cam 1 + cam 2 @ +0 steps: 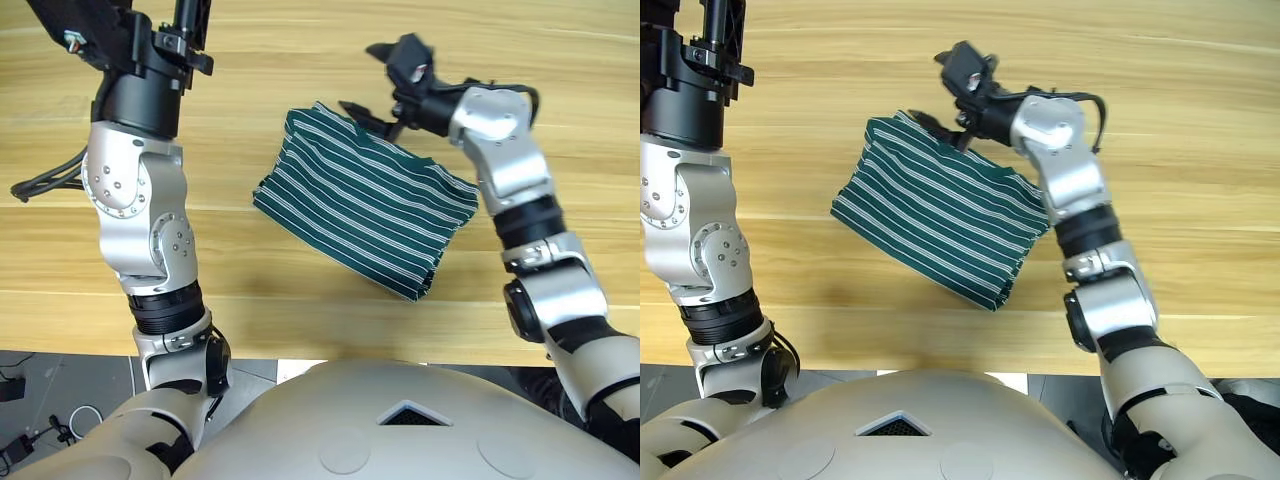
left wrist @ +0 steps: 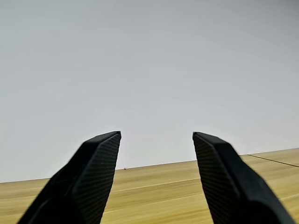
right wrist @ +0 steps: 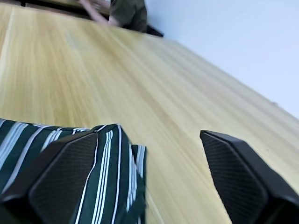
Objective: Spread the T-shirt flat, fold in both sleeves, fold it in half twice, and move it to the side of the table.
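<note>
The green-and-white striped T-shirt (image 1: 365,205) lay on the wooden bench (image 1: 300,60) as a compact, layered rectangle, set at an angle in front of the robot and slightly towards its right. No sleeves were showing, so I took the folding to be done and only the move to the side of the bench to be left.

The right gripper (image 1: 357,76) hung at the shirt's far corner with its fingers spread wide and nothing between them. One finger (image 3: 65,182) sat over the striped corner and the other (image 3: 243,182) stood out over bare wood. I could not tell whether the lower one touched the cloth.

The left gripper (image 2: 156,135) was held high and well apart from the shirt, pointing off towards the wall, its fingers only part open and empty.

To my eye, the next move would call for the right fingers to come down and close on that corner, taking in every layer. The bundle could then be slid or carried sideways, kept low and steady so the folds did not open.
</note>
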